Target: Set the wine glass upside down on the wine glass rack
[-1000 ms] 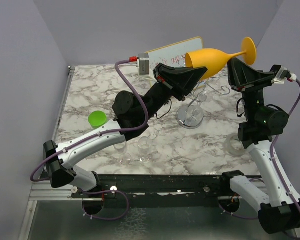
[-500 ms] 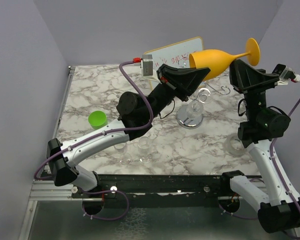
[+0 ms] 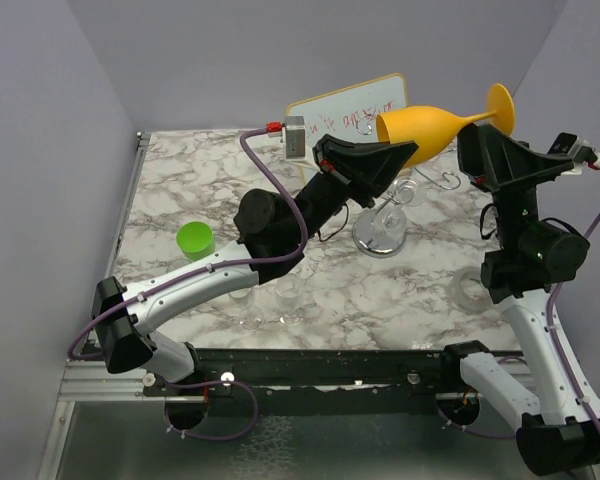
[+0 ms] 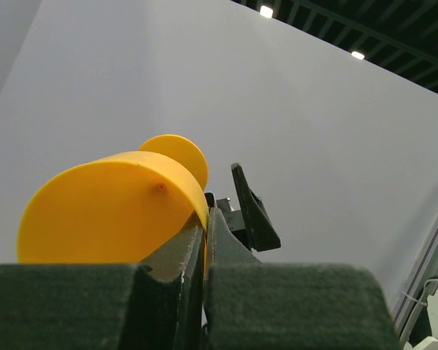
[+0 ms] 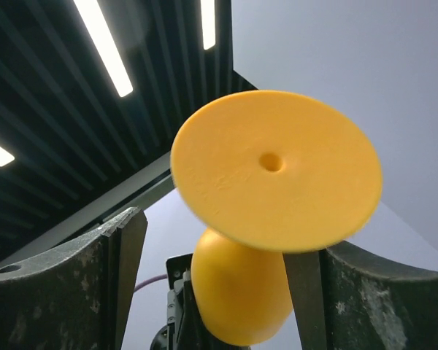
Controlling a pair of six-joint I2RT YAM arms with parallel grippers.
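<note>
Clearly the wine glass (image 3: 430, 125) is off the table (image 3: 200, 180), lying on its side in the air between the two tools. Its mouth is at the left tool (image 3: 408, 152) and its round foot is out by the right tool (image 3: 475, 140). The left tool is pinched tight on the thin wall of the bowl at the rim. The right tool stands wide, with the foot and stem between its fingers. From its wrist view I cannot be sure whether either finger touches the foot, though it looks free.

The glass looks like opaque orange plastic, so I judge it light, stiff and unlikely to break. It is also smooth, and a rim pinch leaves the long stem free to swing. The stem just under the foot seems the better hold for hanging it.

The wine glass rack (image 3: 365, 240) stands on the table below the left tool, with its looped wire arms just under the bowl. Its thin stem could tip if nudged.
</note>
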